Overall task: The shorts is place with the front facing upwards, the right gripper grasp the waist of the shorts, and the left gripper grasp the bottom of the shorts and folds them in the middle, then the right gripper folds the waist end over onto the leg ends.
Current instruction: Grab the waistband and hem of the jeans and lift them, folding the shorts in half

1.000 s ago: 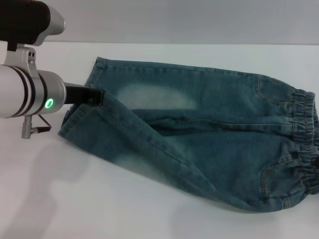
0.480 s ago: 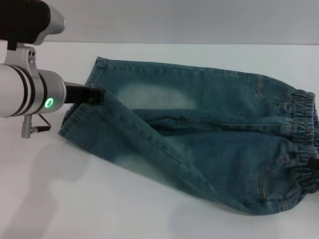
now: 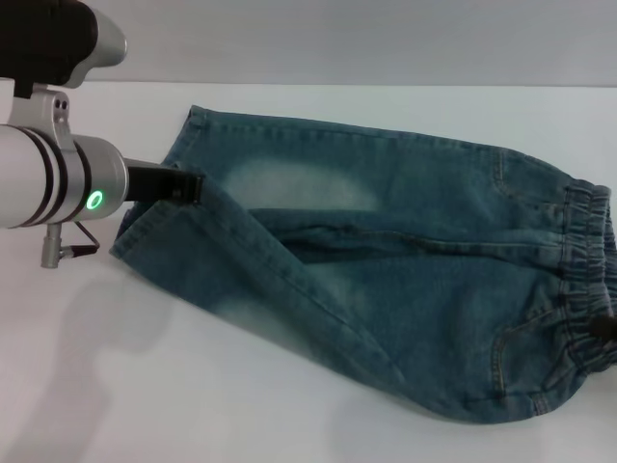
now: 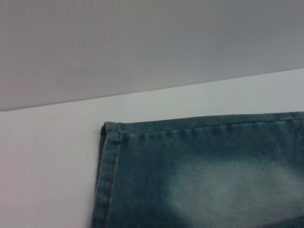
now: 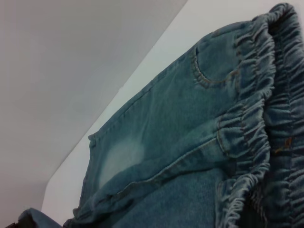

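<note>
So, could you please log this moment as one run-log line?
stage: mid-fold | left gripper: at leg ends | right gripper: at waist | shorts: on table

Setting: lab-like test bench | plain white table (image 3: 289, 424) | bare grey wall (image 3: 386, 39)

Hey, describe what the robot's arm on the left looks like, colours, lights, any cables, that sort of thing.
The left arm is a silver-white cylinder ringed by black bands, with a small glowing green ring light near its end. A black rounded housing sits above it, and a thin dark cable loops beneath to a small metal plug. Its left claw is flat and black.
</note>
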Controlling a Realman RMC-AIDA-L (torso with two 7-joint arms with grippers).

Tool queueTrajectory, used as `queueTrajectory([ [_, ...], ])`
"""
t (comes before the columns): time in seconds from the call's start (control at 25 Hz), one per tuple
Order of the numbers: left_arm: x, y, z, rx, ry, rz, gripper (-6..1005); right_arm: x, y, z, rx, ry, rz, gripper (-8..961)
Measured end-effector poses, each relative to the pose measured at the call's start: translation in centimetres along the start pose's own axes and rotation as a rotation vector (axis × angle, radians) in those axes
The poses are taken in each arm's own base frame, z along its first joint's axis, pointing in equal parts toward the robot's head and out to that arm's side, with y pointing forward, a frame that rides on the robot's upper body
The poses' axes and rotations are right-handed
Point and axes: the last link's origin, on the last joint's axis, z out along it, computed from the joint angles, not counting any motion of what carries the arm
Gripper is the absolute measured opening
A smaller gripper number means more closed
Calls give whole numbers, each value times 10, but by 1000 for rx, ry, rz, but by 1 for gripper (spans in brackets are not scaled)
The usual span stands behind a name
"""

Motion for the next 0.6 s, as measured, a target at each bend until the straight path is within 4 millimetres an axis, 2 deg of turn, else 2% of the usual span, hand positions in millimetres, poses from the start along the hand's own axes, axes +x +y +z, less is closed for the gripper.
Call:
queueTrajectory([
  [0.36,2,-2,-1,4,13,-5,75,-6,8,3,-45,-9,-11,28],
  [0.6,9,-12,-2,23,69,-28,76,-25,29,2,-206,-159,-27,6],
])
